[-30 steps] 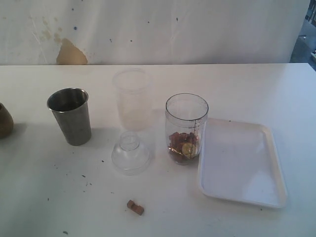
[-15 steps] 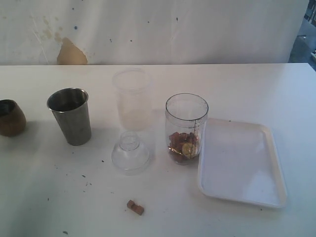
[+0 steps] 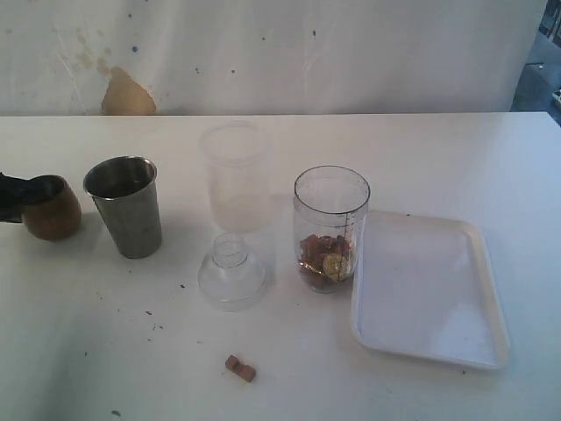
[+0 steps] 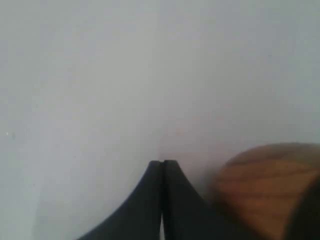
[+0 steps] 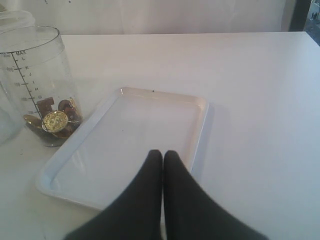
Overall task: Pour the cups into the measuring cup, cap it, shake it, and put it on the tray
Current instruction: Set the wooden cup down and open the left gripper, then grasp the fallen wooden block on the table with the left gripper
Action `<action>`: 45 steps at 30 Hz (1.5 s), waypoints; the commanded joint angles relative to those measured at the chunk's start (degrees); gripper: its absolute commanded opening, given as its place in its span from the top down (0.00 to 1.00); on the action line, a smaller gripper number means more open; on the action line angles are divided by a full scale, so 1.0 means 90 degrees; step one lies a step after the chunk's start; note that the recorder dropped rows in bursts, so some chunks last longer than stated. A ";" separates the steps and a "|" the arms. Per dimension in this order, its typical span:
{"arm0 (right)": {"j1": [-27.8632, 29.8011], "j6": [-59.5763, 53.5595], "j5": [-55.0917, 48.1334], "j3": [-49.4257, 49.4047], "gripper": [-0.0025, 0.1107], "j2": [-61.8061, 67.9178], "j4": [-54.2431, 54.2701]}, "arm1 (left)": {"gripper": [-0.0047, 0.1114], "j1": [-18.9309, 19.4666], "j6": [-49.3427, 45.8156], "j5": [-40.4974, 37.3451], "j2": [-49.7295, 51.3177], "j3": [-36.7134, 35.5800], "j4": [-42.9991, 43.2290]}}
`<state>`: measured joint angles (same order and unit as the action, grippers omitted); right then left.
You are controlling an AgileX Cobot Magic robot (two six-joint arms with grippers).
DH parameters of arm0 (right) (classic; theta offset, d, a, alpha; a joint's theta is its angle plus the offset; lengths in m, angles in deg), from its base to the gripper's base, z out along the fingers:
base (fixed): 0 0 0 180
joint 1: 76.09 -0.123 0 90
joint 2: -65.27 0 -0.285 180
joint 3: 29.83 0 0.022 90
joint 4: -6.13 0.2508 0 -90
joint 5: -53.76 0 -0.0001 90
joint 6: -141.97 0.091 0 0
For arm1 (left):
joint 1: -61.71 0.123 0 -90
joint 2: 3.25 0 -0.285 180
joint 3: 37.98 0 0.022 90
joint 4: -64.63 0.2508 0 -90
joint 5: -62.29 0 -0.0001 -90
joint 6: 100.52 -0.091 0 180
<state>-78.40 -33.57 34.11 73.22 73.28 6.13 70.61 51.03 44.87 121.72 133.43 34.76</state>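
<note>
The brown wooden cup (image 3: 53,209) stands upright at the far left, just left of the steel tumbler (image 3: 125,206). My left gripper (image 4: 163,163) is shut with nothing between its jaws. The wooden cup (image 4: 265,185) sits right against its side. Its black fingers (image 3: 19,186) show at the cup's left rim. The clear measuring cup (image 3: 330,224) stands open-topped in the middle, holding brown pieces and a gold coin (image 5: 54,121). The white tray (image 3: 429,289) lies just to its right. My right gripper (image 5: 163,152) is shut and empty in front of the tray.
A frosted tapered cup (image 3: 234,175) stands behind a clear dome lid (image 3: 231,274), between the tumbler and the measuring cup. A small brown piece (image 3: 239,368) lies loose near the front. Dark specks dot the white table (image 3: 131,351).
The wooden cup has slid right from the left edge toward the steel tumbler, with my left gripper coming into view beside it. Nothing else has moved.
</note>
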 commanded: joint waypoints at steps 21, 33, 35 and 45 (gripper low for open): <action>0.0011 0.0031 0.0008 -0.0029 0.98 -0.0025 0.0000 | 0.59 -0.0133 0.0992 -0.5523 -0.3923 -0.0150 0.0512; 0.0011 0.0031 0.0008 -0.0029 0.98 -0.0025 0.0000 | 0.41 -0.5800 -0.1108 -0.1677 -0.4409 -0.2689 0.0142; 0.0011 0.0031 0.0008 -0.0029 0.98 -0.0025 0.0000 | 0.42 -0.6227 -0.1965 -0.0887 -0.4090 -0.2689 0.0726; 0.0011 0.0031 0.0008 -0.0029 0.98 -0.0025 0.0000 | 0.55 -0.6098 -0.4073 -0.0729 -0.2822 -0.2652 0.1231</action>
<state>-78.40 -33.57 34.11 73.22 73.28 6.13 15.70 18.17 36.46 94.79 109.39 45.64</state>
